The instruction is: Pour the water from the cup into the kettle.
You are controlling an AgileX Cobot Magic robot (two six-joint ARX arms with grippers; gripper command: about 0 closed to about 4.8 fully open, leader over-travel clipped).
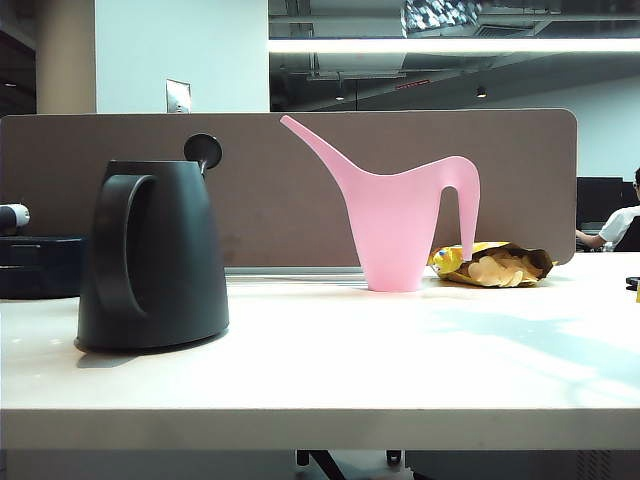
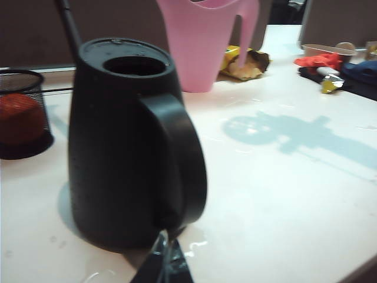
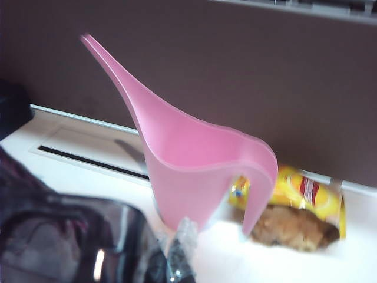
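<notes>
Matt black plastic kettle [image 1: 152, 255]; smooth pink plastic watering can [image 1: 400, 225]; glossy yellow crisp bag [image 3: 309, 197]; smooth pale tabletop [image 1: 400, 350]; glassy dark cup [image 3: 65, 242].

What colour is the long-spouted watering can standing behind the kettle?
Pink; the watering can shows best in the exterior view.

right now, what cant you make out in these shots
- Water in the kettle: left wrist view sees only a dark opening.
- Cup: right wrist view, blurred and cut off by the frame edge; contents unreadable. Only its lower part shows in the exterior view.
- Right gripper: only blurred fingertips beside the cup.
- Left gripper: cut off by the edge near the kettle's base; jaws unclear.
- Red thing in the mesh basket: dim, unidentifiable.
</notes>
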